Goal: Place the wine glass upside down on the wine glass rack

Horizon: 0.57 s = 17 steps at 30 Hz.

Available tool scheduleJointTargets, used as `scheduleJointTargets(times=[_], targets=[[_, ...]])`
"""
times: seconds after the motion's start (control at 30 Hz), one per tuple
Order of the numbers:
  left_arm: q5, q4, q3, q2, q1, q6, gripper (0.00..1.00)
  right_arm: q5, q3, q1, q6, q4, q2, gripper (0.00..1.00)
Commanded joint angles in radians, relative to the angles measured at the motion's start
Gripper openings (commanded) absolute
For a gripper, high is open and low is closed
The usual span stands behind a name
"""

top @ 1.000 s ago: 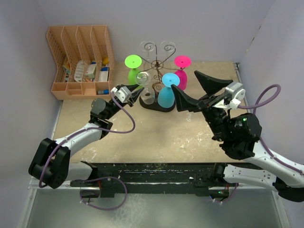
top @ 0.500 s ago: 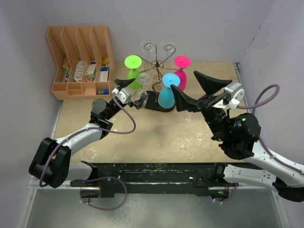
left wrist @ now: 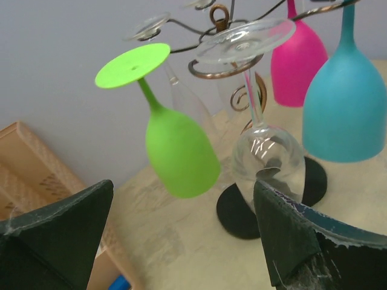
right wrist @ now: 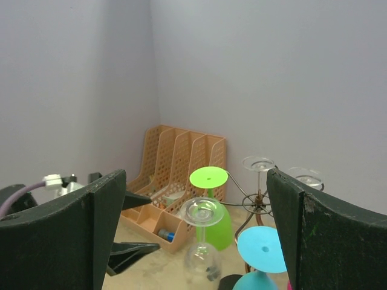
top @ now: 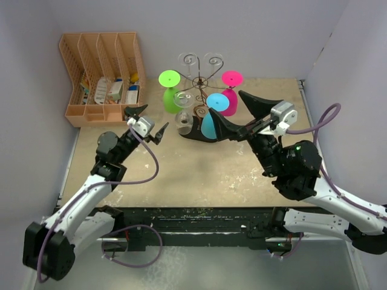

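The clear wine glass (top: 184, 113) hangs upside down on the wine glass rack (top: 199, 80), its foot caught in a front scroll arm and its bowl just above the black base (top: 192, 135). The left wrist view shows the glass (left wrist: 268, 154) ahead and to the right, free of the fingers. My left gripper (top: 147, 122) is open and empty, a short way left of the glass. My right gripper (top: 233, 115) hovers open and empty on the rack's right side. In the right wrist view the glass (right wrist: 203, 258) hangs between the two grippers.
Green (top: 171, 90), blue (top: 211, 116) and pink (top: 231, 90) glasses hang upside down on the same rack, with two more clear ones at the back. A peach slotted organizer (top: 103, 72) holding small items stands at the back left. Walls close in on the left, back and right.
My left gripper opened, let go of the clear glass and drew back to the left. The glass stays hanging on the rack. The right arm shifted slightly left.
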Motion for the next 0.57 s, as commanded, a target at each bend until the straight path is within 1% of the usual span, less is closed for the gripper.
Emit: scheduleJointTargets(times=[0.0, 0.03, 0.1, 0.13, 0.17, 0.2, 0.27, 0.33, 0.37, 0.43, 0.47, 0.5, 0.53], targets=[[-0.144, -0.603, 0.122, -0.13, 0.008, 0.212, 1.0, 0.077, 0.066, 0.001, -0.029, -0.006, 0.03, 1.0], [-0.161, -0.738, 0.165, -0.132, 0.009, 0.255, 1.0, 0.099, 0.072, 0.0, -0.028, -0.017, 0.039, 1.0], [-0.186, -1.023, 0.3, -0.114, 0.009, 0.325, 1.0, 0.159, 0.092, -0.001, -0.012, -0.065, 0.062, 1.0], [-0.203, -1.138, 0.351, -0.097, 0.008, 0.327, 1.0, 0.193, 0.098, -0.002, -0.003, -0.091, 0.071, 1.0], [-0.242, -1.212, 0.393, -0.08, 0.009, 0.283, 1.0, 0.233, 0.092, -0.002, 0.002, -0.104, 0.071, 1.0], [-0.295, -1.254, 0.427, -0.07, 0.008, 0.223, 1.0, 0.271, 0.073, -0.002, 0.008, -0.101, 0.064, 1.0], [-0.35, -1.331, 0.488, -0.057, 0.009, 0.118, 1.0, 0.326, 0.011, -0.001, 0.025, -0.064, 0.03, 1.0], [-0.365, -1.381, 0.533, -0.055, 0.009, 0.05, 1.0, 0.346, -0.085, -0.002, 0.045, -0.032, -0.019, 1.0], [-0.355, -1.399, 0.548, -0.062, 0.008, 0.043, 1.0, 0.351, -0.122, -0.002, 0.052, -0.019, -0.04, 1.0], [-0.377, -1.355, 0.538, -0.096, 0.019, 0.03, 1.0, 0.371, -0.184, -0.002, 0.055, -0.002, -0.076, 1.0], [-0.398, -1.314, 0.524, -0.114, 0.053, 0.001, 1.0, 0.387, -0.216, -0.001, 0.055, 0.01, -0.093, 1.0], [-0.467, -1.25, 0.499, -0.127, 0.097, -0.06, 1.0, 0.405, -0.248, -0.001, 0.054, 0.028, -0.102, 1.0], [-0.6, -1.195, 0.479, -0.128, 0.114, -0.137, 1.0, 0.425, -0.286, -0.001, 0.056, 0.054, -0.11, 1.0]])
